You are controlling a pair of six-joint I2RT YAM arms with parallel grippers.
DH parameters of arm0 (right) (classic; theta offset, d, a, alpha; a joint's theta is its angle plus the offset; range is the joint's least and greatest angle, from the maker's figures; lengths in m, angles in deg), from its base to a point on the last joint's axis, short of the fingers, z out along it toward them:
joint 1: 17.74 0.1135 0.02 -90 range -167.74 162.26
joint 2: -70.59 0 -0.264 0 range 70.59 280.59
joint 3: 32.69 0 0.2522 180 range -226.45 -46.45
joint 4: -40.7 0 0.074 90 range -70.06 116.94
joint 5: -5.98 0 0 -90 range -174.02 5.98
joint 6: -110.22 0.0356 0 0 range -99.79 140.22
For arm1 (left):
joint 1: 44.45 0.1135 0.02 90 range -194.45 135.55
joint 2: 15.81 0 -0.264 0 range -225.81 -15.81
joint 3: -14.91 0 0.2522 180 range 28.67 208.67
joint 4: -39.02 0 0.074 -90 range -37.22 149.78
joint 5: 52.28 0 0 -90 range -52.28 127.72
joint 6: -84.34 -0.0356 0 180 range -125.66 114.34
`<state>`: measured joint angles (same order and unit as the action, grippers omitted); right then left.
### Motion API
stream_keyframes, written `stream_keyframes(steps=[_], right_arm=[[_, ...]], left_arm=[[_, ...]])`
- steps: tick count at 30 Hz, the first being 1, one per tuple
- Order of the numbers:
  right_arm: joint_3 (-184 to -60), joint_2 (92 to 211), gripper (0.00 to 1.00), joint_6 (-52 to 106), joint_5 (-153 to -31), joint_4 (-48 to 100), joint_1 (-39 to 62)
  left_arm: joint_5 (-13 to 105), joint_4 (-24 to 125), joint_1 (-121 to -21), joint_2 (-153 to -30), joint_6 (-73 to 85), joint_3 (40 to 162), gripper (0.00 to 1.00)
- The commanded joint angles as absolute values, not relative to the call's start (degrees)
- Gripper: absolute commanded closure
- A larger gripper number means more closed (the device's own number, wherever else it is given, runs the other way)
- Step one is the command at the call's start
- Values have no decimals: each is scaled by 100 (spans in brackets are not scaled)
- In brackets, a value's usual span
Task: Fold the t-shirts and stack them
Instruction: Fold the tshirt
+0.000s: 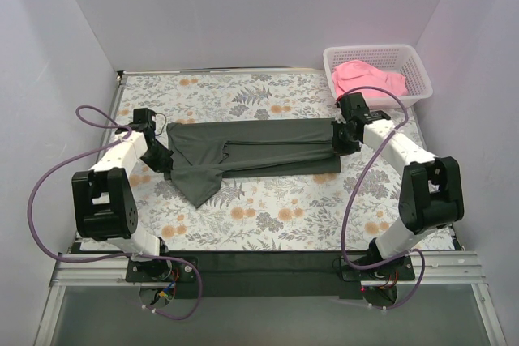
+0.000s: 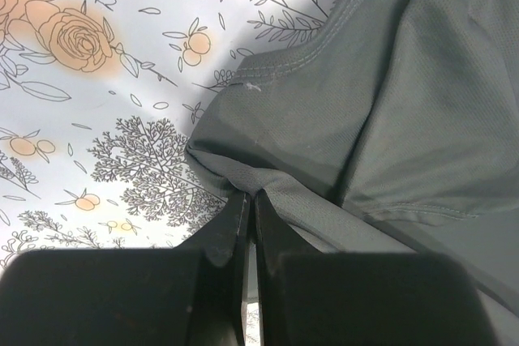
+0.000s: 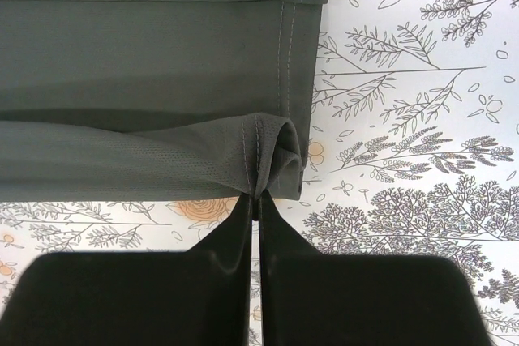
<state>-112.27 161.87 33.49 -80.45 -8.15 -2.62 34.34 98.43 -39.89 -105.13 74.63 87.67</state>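
Observation:
The dark charcoal t-shirt (image 1: pixel 251 147) lies stretched sideways across the floral table, folded lengthwise, with one sleeve pointing toward the near left. My left gripper (image 1: pixel 166 160) is shut on the shirt's left edge, a fold of cloth (image 2: pixel 268 184) pinched between its fingertips. My right gripper (image 1: pixel 339 145) is shut on the shirt's right hem (image 3: pixel 268 151), bunched at the fingertips. The pink t-shirt (image 1: pixel 369 79) lies crumpled in the white basket at the far right.
The white mesh basket (image 1: pixel 409 58) stands at the far right corner, just behind the right arm. White walls close in the table on three sides. The floral cloth (image 1: pixel 284 216) covers the table toward the near edge.

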Motion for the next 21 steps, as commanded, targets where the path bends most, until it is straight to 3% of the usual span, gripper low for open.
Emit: stream_keyframes(steps=[1, 10, 13, 17, 21], right_arm=[[-11509, 16322, 99, 3287, -7796, -831, -297], [-11580, 16656, 99, 3322, -7813, -795, -315], [-11483, 16718, 98, 3349, -7796, -708, -315], [-11483, 16797, 89, 3401, -7787, -620, -315], [-11483, 16780, 77, 3498, -7655, -462, -315]], left_arm=[[3429, 9726, -3909, -10546, 7380, 8861, 100], [3446, 9594, -3900, -10696, 7432, 8923, 100], [3472, 9532, -3900, -10748, 7432, 8905, 96], [3534, 9418, -3900, -10766, 7423, 8896, 87], [3552, 9330, -3900, -10609, 7432, 8931, 68]])
